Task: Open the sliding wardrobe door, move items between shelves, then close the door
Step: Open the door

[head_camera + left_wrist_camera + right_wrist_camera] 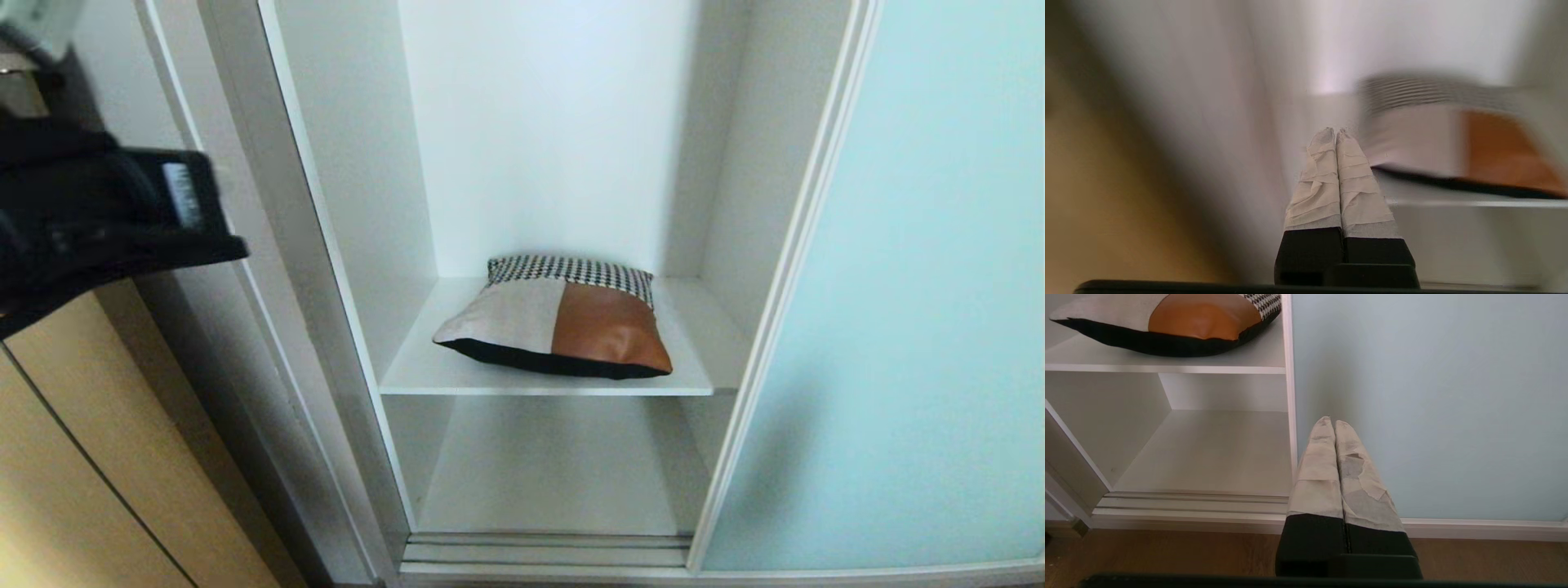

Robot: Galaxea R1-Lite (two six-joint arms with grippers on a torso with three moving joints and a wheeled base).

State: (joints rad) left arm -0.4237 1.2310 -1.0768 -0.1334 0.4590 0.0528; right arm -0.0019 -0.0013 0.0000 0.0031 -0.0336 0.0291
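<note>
We see the left arm (98,220) only in part beside the wardrobe, cut by the head view's edge, its jaws out of sight there. In the left wrist view the cushion (1453,139) on its shelf (1474,203) is smeared with blur. The sliding door (914,286) beside the cushion runs past the picture's edge.

Place: a home, bedroom-like.
Signs: white wardrobe, sliding door (914,327) open, cushion (559,318) on shelf (457,371), wood floor (1167,551).
</note>
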